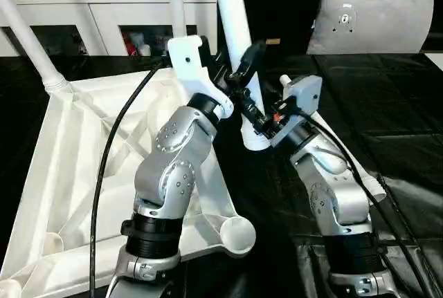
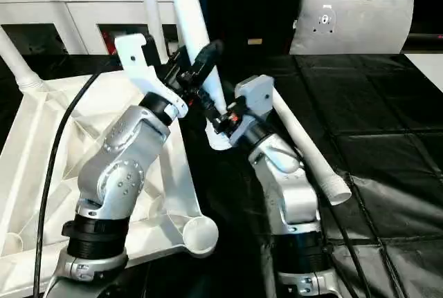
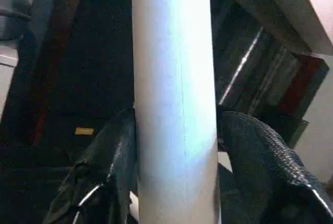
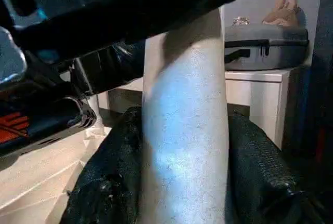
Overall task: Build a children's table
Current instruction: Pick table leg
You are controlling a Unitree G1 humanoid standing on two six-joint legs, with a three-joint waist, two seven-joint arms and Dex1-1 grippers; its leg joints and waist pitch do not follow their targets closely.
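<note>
The white tabletop (image 1: 69, 173) lies upside down on the left, ribbed side up. One leg (image 1: 28, 35) stands in its far left corner and another (image 1: 176, 1) rises behind my left arm. A third leg (image 1: 232, 7) is held tilted in the air just right of the tabletop. My left gripper (image 1: 246, 63) is shut on it higher up, and my right gripper (image 1: 257, 122) is shut on it near its foot. The foot sits in no socket. In the wrist views black fingers (image 3: 104, 167) (image 4: 260, 172) press both sides of the tube. A fourth leg (image 2: 304, 139) lies on the floor.
The near right corner socket (image 1: 239, 232) is open and holds no leg. A grey cushion (image 1: 374, 21) leans at the back right and a white cabinet (image 1: 104, 7) runs along the back left. Black matting (image 1: 394, 104) covers the floor. A black cable (image 1: 111, 160) hangs over the tabletop.
</note>
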